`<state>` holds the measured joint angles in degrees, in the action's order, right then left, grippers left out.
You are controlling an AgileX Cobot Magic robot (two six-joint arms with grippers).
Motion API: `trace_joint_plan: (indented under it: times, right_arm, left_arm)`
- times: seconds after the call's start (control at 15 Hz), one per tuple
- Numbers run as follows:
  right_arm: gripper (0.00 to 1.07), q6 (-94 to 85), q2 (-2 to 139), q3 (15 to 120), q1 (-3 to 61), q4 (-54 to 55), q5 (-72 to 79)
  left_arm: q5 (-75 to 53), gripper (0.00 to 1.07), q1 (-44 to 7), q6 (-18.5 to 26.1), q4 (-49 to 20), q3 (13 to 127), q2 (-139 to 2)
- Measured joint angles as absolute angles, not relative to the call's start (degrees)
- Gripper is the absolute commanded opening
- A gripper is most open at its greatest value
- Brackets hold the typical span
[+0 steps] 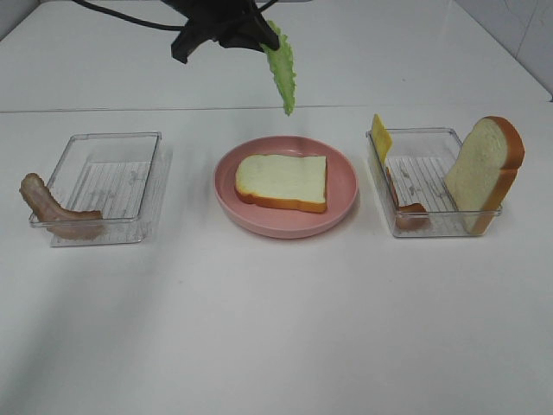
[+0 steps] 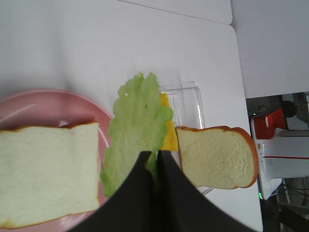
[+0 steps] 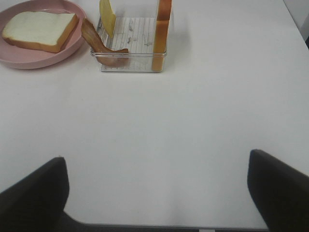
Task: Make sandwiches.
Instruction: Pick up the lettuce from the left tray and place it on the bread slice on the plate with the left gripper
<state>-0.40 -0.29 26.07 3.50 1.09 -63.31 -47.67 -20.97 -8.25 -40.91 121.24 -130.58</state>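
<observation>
My left gripper (image 1: 263, 39) hangs above the far rim of the pink plate (image 1: 285, 226), shut on a frilly green lettuce leaf (image 1: 282, 76) that dangles below it. The left wrist view shows the jaws (image 2: 154, 158) pinching the leaf (image 2: 137, 121) at its edge. One white bread slice (image 1: 282, 181) lies flat on the plate. A second bread slice (image 1: 486, 171) leans upright in the right tray (image 1: 432, 226), beside a yellow cheese slice (image 1: 381, 137) and a bacon strip (image 1: 408, 210). My right gripper (image 3: 157, 193) is open and empty, high over bare table, well short of that tray (image 3: 133, 65).
A clear tray (image 1: 104, 186) at the left has a bacon strip (image 1: 52, 212) draped over its near left corner. White tabletop stretches along the whole front. A red and white device (image 2: 277, 145) stands beyond the table edge.
</observation>
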Motion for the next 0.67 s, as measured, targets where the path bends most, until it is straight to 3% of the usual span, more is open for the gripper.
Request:
trace_joint_plan:
  times: [0.27,0.67]
  right_arm:
    - [0.98,-0.4,-0.29,26.07,3.5,1.09,-63.31]
    - [0.98,-0.4,-0.29,26.07,3.5,1.09,-63.31]
  left_arm:
    - [-45.95,0.0,-23.72,-7.68,-48.19,121.24,-135.5]
    - [-44.58,0.0,-24.29,-3.27,-58.73,121.24,-143.35]
